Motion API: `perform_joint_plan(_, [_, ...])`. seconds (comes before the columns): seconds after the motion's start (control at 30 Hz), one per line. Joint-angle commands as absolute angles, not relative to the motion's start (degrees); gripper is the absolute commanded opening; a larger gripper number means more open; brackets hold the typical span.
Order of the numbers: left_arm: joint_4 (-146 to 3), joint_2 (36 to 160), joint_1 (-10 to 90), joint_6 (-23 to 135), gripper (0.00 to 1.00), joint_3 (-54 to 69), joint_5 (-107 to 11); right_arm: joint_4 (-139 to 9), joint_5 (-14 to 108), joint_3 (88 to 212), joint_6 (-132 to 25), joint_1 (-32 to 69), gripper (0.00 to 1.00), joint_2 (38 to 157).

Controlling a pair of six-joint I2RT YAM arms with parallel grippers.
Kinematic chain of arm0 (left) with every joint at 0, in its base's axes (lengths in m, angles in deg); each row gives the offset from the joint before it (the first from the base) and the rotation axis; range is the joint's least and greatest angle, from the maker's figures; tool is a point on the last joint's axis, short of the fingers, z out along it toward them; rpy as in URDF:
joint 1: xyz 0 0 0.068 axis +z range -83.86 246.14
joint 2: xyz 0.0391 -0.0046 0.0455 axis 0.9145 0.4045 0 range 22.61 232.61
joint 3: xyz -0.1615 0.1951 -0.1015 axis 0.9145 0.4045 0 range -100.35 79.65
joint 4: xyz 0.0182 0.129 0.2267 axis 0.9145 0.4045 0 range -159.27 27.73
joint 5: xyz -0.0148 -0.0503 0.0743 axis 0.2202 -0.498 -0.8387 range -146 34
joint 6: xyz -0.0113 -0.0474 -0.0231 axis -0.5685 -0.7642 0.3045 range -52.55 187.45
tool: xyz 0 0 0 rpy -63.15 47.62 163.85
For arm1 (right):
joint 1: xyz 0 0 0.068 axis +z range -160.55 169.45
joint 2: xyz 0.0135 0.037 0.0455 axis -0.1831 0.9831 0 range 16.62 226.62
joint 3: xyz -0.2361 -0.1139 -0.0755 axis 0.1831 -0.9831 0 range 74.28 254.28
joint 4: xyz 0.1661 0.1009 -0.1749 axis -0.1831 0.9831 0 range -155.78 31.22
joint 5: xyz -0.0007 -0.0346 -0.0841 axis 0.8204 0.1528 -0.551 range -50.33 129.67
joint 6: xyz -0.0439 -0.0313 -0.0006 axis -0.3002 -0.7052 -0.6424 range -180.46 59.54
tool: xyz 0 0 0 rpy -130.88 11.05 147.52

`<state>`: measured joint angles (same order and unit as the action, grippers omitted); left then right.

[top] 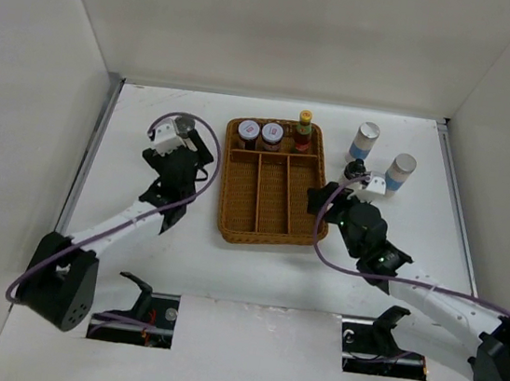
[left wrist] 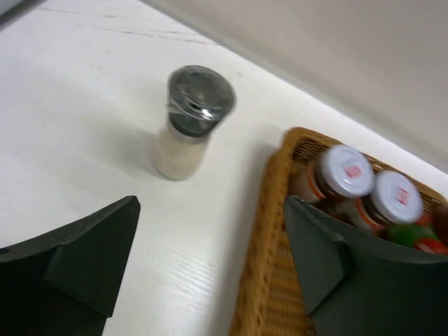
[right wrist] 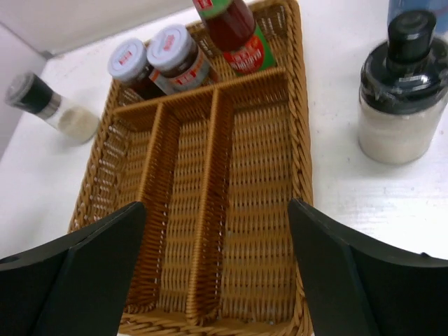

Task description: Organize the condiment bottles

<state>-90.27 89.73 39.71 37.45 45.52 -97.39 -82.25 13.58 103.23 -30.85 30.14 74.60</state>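
Observation:
The brown wicker tray (top: 233, 186) holds two pink-white-lidded jars (top: 248, 133) (top: 271, 136) and the yellow-capped dark sauce bottle (top: 303, 131) in its far compartment. The grey-lidded jar (top: 183, 127) stands on the table left of the tray, also in the left wrist view (left wrist: 192, 119). My left gripper (left wrist: 210, 210) is open and empty, just short of that jar. Two silver-capped blue-labelled shakers (top: 365, 141) (top: 398, 172) and the black-capped white bottle (top: 354, 175) stand right of the tray. My right gripper (right wrist: 217, 210) is open and empty over the tray's near right part, with the black-capped bottle (right wrist: 402, 98) ahead on its right.
The tray's three long compartments hold nothing (right wrist: 245, 210). White walls enclose the table on the left, back and right. The tray's left rim (left wrist: 269, 238) lies to the right of my left fingers. My right arm (top: 371, 239) lies beside the tray's right edge.

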Motion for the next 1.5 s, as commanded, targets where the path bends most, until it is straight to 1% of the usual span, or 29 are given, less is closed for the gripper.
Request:
perform_joint_plan(0.0, [-84.1, 96.1, 43.7, 37.7, 0.88, 41.2, -95.3, -90.8, 14.3, 101.4, -31.5, 30.2, 0.91, 72.1])
perform_joint_plan(0.1, [-84.6, 101.1, 46.9, 38.9, 0.92, 36.5, -96.2, -94.4, 16.4, 99.2, -30.4, 30.5, 0.95, 72.4])
perform_joint_plan(0.17, [-85.2, 104.6, 49.1, 39.7, 0.94, 32.7, -93.8, -95.0, 17.7, 99.4, -30.4, 30.5, 0.95, 74.3])
perform_joint_plan(0.27, [-85.7, 109.9, 50.2, 41.5, 0.94, 26.9, -90.4, -95.4, 18.5, 99.8, -30.4, 31.7, 0.96, 76.5])
perform_joint_plan(0.43, [-85.3, 117.2, 50.0, 44.8, 0.94, 19.0, -91.1, -95.0, 18.6, 99.9, -30.6, 31.9, 0.98, 77.0])
perform_joint_plan(0.67, [-84.8, 125.2, 51.5, 47.6, 0.94, 12.1, -92.0, -94.9, 18.6, 99.6, -30.8, 31.9, 1.0, 75.9])
perform_joint_plan(0.83, [-85.3, 126.9, 51.9, 48.3, 0.92, 9.8, -92.7, -94.9, 18.6, 99.6, -30.8, 31.9, 1.0, 76.4])
perform_joint_plan(0.9, [-85.4, 127.6, 52.3, 48.5, 0.86, 9.1, -92.5, -94.8, 18.6, 99.6, -30.8, 31.9, 1.0, 76.5])
perform_joint_plan(0.93, [-85.4, 128.0, 52.5, 48.7, 0.8, 8.7, -92.2, -94.8, 18.6, 99.6, -30.8, 31.9, 1.0, 76.5])
perform_joint_plan(1.0, [-85.6, 127.9, 52.8, 49.0, 0.63, 8.7, -92.2, -94.8, 18.6, 99.6, -30.8, 31.9, 1.0, 76.4])
perform_joint_plan(1.03, [-86.0, 127.6, 52.8, 49.0, 0.56, 9.2, -92.6, -94.8, 18.5, 99.4, -30.8, 31.9, 1.0, 76.2])
perform_joint_plan(1.17, [-86.8, 124.0, 52.8, 48.6, 0.39, 13.4, -93.4, -94.3, 18.5, 98.9, -30.4, 31.0, 1.0, 75.2])
perform_joint_plan(1.23, [-88.6, 120.1, 52.5, 48.1, 0.36, 16.7, -94.0, -94.2, 18.3, 98.6, -30.4, 30.7, 1.0, 74.3])
perform_joint_plan(1.47, [-90.3, 105.2, 45.8, 48.6, 0.35, 22.2, -95.2, -94.2, 18.0, 98.6, -30.4, 30.7, 1.0, 74.6])
